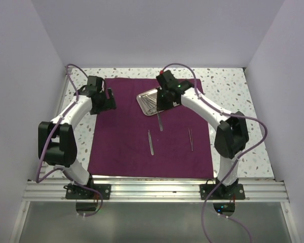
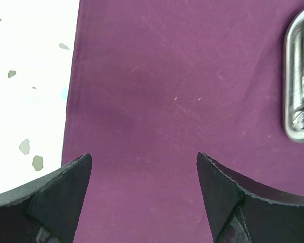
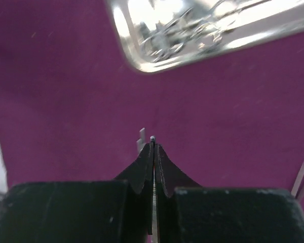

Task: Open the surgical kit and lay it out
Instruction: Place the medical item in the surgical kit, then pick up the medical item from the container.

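Note:
The maroon cloth wrap (image 1: 126, 136) lies spread flat on the table. The steel tray (image 1: 143, 96) sits on its far middle with several instruments inside; it also shows in the left wrist view (image 2: 300, 91) and the right wrist view (image 3: 142, 61). My right gripper (image 1: 161, 108) is just in front of the tray, shut (image 3: 153, 144) on a thin steel instrument (image 1: 160, 122) that points toward the near edge. Two thin steel tools (image 1: 151, 143) (image 1: 190, 138) lie on the cloth. My left gripper (image 1: 109, 99) is open and empty (image 2: 144, 162) over the cloth's left part.
The speckled white tabletop (image 1: 228, 86) shows around the cloth, with white walls on three sides. The cloth's left edge (image 2: 71, 116) is near my left gripper. An aluminium rail (image 1: 152, 190) runs along the near edge.

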You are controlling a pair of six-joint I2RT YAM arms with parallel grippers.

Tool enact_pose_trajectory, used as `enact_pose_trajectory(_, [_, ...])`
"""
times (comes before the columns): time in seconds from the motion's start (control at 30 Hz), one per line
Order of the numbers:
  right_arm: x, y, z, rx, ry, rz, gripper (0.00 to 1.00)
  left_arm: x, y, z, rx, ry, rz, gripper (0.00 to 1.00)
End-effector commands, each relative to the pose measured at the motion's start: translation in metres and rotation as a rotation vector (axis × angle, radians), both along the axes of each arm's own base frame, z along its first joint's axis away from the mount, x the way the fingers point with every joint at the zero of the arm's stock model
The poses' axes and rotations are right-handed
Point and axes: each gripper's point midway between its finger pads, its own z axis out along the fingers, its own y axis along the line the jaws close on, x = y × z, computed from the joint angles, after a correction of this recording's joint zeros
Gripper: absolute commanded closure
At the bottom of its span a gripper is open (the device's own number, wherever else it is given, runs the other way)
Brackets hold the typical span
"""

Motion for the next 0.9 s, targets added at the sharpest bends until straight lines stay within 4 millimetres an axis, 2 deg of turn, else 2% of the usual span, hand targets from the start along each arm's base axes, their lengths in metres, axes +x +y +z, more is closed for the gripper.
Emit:
enact_pose_trajectory(0.0, [-0.037,0.026,0.022,0.159,0.014,-0.023,1.00,0.027,-0.008,0.013,-0.048,-0.089,0.019,0.12])
enact_pose_trajectory(0.07, [-0.053,0.037,0.014,0.162,0.023,-0.002,1.00,0.039,-0.014,0.015,-0.067,-0.104,0.016,0.12])
enact_pose_trajectory(0.1, [-0.064,0.036,0.001,0.146,0.046,0.005,1.00,0.043,-0.017,0.017,-0.070,-0.108,0.013,0.13])
enact_pose_trajectory(0.13, [-0.069,0.045,-0.002,0.158,0.038,0.025,1.00,0.046,-0.020,0.013,-0.073,-0.097,0.014,0.13])
enact_pose_trajectory(0.2, [-0.077,0.047,-0.021,0.141,0.062,0.026,1.00,0.058,-0.029,0.023,-0.081,-0.123,-0.001,0.13])
enact_pose_trajectory(0.23, [-0.079,0.053,-0.031,0.138,0.071,0.033,1.00,0.061,-0.036,0.019,-0.082,-0.110,-0.012,0.13])
enact_pose_trajectory(0.27, [-0.079,0.056,-0.038,0.135,0.077,0.034,1.00,0.070,-0.041,0.028,-0.087,-0.131,-0.019,0.13])
enact_pose_trajectory(0.33, [-0.079,0.058,-0.048,0.118,0.094,0.035,1.00,0.077,-0.047,0.025,-0.085,-0.116,-0.024,0.13])
enact_pose_trajectory(0.37, [-0.077,0.057,-0.055,0.095,0.101,0.038,1.00,0.085,-0.057,0.037,-0.095,-0.145,-0.035,0.13])
enact_pose_trajectory(0.4, [-0.072,0.060,-0.051,0.099,0.090,0.042,1.00,0.088,-0.062,0.040,-0.101,-0.156,-0.041,0.13])
enact_pose_trajectory(0.43, [-0.075,0.058,-0.051,0.082,0.101,0.050,0.89,0.092,-0.066,0.040,-0.106,-0.158,-0.039,0.13])
enact_pose_trajectory(0.47, [-0.073,0.058,-0.043,0.083,0.086,0.063,0.54,0.096,-0.075,0.047,-0.113,-0.177,-0.050,0.13])
enact_pose_trajectory(0.5, [-0.064,0.055,-0.030,0.071,0.040,0.049,0.45,0.098,-0.079,0.048,-0.113,-0.182,-0.052,0.13])
enact_pose_trajectory(0.57, [-0.061,0.045,-0.013,0.043,0.003,0.050,0.32,0.101,-0.093,0.045,-0.124,-0.177,-0.059,0.13])
enact_pose_trajectory(0.6, [-0.058,0.039,0.007,0.045,-0.044,0.041,0.32,0.102,-0.098,0.042,-0.129,-0.169,-0.060,0.13])
enact_pose_trajectory(0.63, [-0.058,0.028,0.016,0.032,-0.055,0.033,0.30,0.102,-0.110,0.035,-0.137,-0.158,-0.065,0.13])
enact_pose_trajectory(0.67, [-0.057,0.019,0.025,0.017,-0.079,0.038,0.28,0.105,-0.117,0.038,-0.146,-0.167,-0.065,0.13])
enact_pose_trajectory(0.7, [-0.055,0.003,0.044,0.021,-0.118,0.019,0.28,0.108,-0.123,0.030,-0.149,-0.154,-0.063,0.13])
enact_pose_trajectory(0.73, [-0.057,-0.009,0.049,0.006,-0.118,0.012,0.28,0.109,-0.138,0.029,-0.164,-0.157,-0.067,0.13])
enact_pose_trajectory(0.77, [-0.058,-0.021,0.054,-0.012,-0.126,0.014,0.28,0.118,-0.148,0.041,-0.175,-0.192,-0.072,0.13])
enact_pose_trajectory(0.8, [-0.057,-0.040,0.068,-0.004,-0.145,-0.019,0.28,0.123,-0.158,0.043,-0.177,-0.201,-0.076,0.13])
enact_pose_trajectory(0.83, [-0.063,-0.053,0.069,-0.016,-0.120,-0.026,0.28,0.123,-0.172,0.026,-0.155,-0.171,-0.081,0.13])
enact_pose_trajectory(0.87, [-0.066,-0.063,0.074,-0.025,-0.127,-0.028,0.28,0.138,-0.184,0.046,-0.164,-0.226,-0.084,0.13])
